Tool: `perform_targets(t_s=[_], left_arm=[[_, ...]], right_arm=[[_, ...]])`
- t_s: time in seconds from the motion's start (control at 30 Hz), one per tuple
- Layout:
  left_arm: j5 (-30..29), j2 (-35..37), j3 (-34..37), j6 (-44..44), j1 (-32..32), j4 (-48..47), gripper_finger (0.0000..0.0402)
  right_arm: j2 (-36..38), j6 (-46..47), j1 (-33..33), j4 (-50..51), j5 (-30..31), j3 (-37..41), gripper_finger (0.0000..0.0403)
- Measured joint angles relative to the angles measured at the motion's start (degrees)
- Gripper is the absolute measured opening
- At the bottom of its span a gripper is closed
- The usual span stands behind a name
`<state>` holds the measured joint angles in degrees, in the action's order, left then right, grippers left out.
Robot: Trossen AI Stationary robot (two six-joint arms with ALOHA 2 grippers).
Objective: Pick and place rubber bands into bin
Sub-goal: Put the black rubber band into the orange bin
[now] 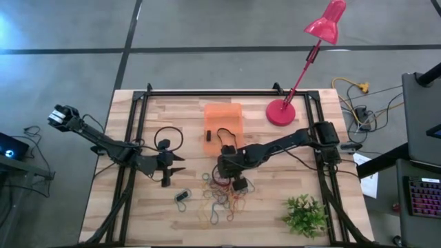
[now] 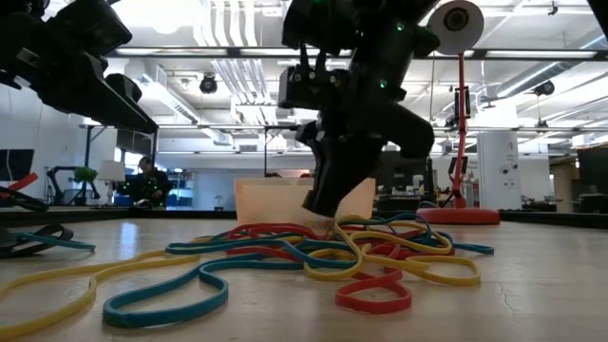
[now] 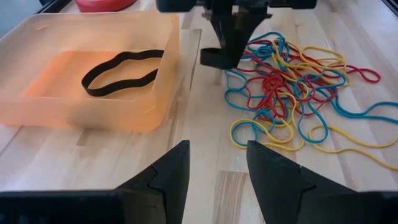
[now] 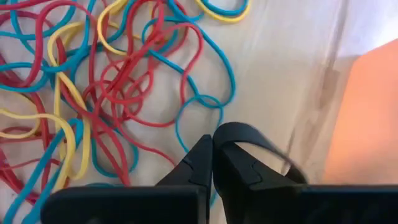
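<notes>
The orange bin [image 1: 222, 117] stands at the table's middle far side, with one black band [image 3: 121, 71] lying flat in it. A tangled pile of red, yellow and blue rubber bands [image 1: 220, 196] lies nearer, also seen in the left wrist view [image 3: 292, 81]. My right gripper [image 1: 224, 169] is low between the pile and the bin, shut on a black rubber band [image 4: 261, 140]. It also shows in the low view [image 2: 321, 207]. My left gripper [image 3: 217, 165] is open and empty, left of the pile [image 1: 176, 167], pointing toward the right gripper. My right gripper pinches the black rubber band [image 4: 227, 132] between its two fingertips, which point down from above. The band arches out from the fingertips on the bin's side. Whether the band is clear of the table, I cannot tell.
A red lamp base [image 1: 281, 112] stands right of the bin, its arm leaning beyond the far edge. A black cable loop [image 1: 167, 136] lies left of the bin. A small dark object [image 1: 182, 196] lies left of the pile, and a green plant [image 1: 303, 215] at the near right.
</notes>
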<state>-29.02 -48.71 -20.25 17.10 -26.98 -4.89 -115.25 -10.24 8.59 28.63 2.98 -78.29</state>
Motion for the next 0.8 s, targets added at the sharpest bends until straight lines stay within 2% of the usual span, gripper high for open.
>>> perform_targets(t_s=[0.2,0.33,0.43,0.57,0.67,0.8], left_arm=[[0.0,0.0,0.0,0.0,0.0,0.2,0.0144],[-0.3,0.0,0.0,0.0,0.0,0.3,0.0144],[-0.4,0.0,0.0,-1.0,0.0,1.2,0.0144],[-0.4,-0.5,0.0,-1.5,0.0,2.8,0.0144],[-0.4,-1.1,0.0,-1.6,0.0,3.2,0.0144],[-0.4,-1.6,0.0,-1.6,0.0,3.2,0.0144]], right_arm=[[3.9,-0.3,0.5,-0.2,0.3,0.0,0.0008],[7.3,-2.2,0.0,-0.5,4.4,0.0,0.0008],[9.1,-4.4,-1.8,-0.9,8.1,0.0,0.0008],[9.5,-4.0,-6.3,-1.5,9.0,0.0,0.0008],[9.2,-1.4,-10.2,-1.8,7.5,0.0,0.0008],[8.6,0.2,-14.1,-1.4,-0.7,0.0,0.0017]])
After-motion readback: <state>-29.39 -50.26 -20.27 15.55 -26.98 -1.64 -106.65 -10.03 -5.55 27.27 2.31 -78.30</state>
